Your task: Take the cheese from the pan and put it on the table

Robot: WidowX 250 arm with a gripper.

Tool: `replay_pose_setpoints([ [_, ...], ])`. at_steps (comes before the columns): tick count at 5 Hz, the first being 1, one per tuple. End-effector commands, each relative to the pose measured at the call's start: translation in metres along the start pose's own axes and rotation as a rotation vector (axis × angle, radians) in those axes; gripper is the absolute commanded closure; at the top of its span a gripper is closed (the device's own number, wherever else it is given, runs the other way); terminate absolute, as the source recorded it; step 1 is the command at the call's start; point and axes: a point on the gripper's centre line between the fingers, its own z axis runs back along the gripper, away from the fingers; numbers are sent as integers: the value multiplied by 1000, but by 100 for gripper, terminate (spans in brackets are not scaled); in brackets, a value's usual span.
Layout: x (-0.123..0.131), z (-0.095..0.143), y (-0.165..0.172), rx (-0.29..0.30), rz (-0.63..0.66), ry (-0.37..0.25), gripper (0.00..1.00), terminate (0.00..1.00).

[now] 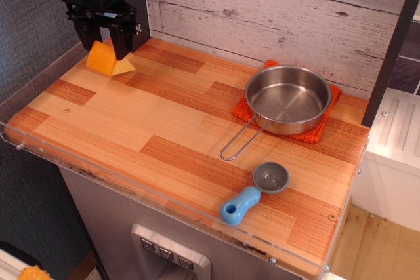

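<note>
The one black gripper (102, 39) stands at the far left corner of the table (164, 129), its two fingers closed around the one cheese (105, 61), a yellow-orange wedge (one face darker orange). Whether the cheese touches the wood is hard to tell. Well apart, one empty steel pan (287, 99) sits on one orange mat (321, 126); one grey scoop (259, 189) lies nearer the front edge.

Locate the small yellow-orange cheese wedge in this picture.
The yellow-orange cheese wedge sits between the black gripper's fingers at the wooden table's far-left corner, well left of the steel pan.
</note>
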Motion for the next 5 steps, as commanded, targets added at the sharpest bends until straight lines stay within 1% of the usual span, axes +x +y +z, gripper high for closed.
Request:
replay_pose_setpoints([
  [1,2,26,2,-17,-77,-42,0,0],
  [2,-5,47,-13,-11,-115,-56,0,0],
  [3,-17,65,-36,2,-152,-85,0,0],
  [4,-27,71,-50,6,-126,-80,0,0],
  [5,-33,69,-56,-20,-98,-65,0,0],
])
